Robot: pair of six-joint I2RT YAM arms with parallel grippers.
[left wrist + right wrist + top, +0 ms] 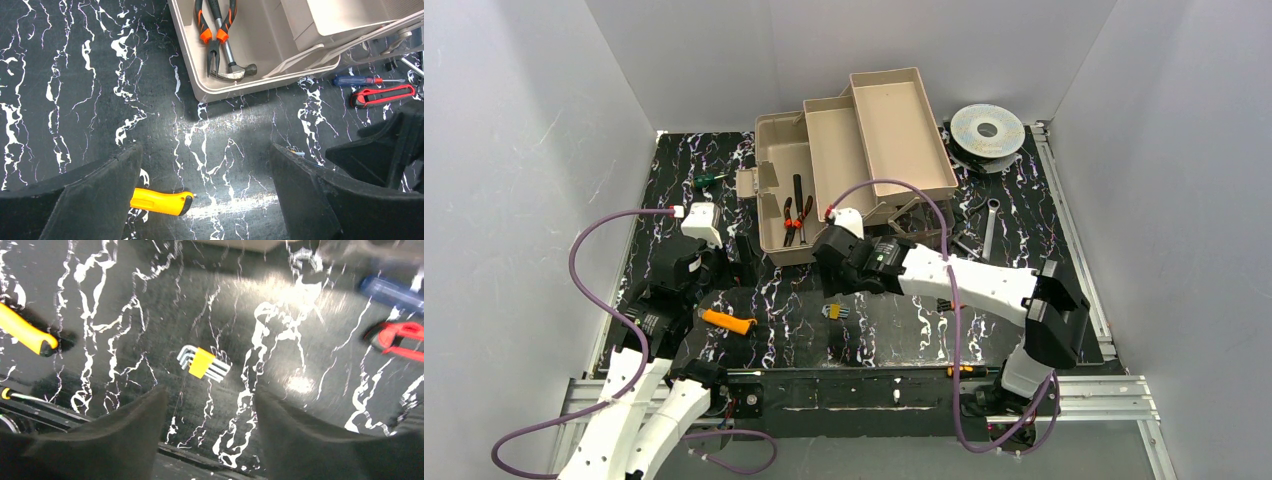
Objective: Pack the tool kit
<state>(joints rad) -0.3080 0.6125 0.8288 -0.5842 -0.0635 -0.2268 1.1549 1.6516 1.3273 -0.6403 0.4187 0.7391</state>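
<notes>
Right gripper [210, 390] and left gripper [205, 147] both gape wide; you could skid the flat yellow-clipped silver hex-key set [202, 362] away.

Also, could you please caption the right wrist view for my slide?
Open right pincer hovers above the yellow-clipped hex key set on the black marbled mat.

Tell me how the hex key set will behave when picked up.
The hex keys look like thin steel, so probably stiff. Lying flat in a yellow clip, they likely won't roll, but sit low and may slide when pinched.
</notes>
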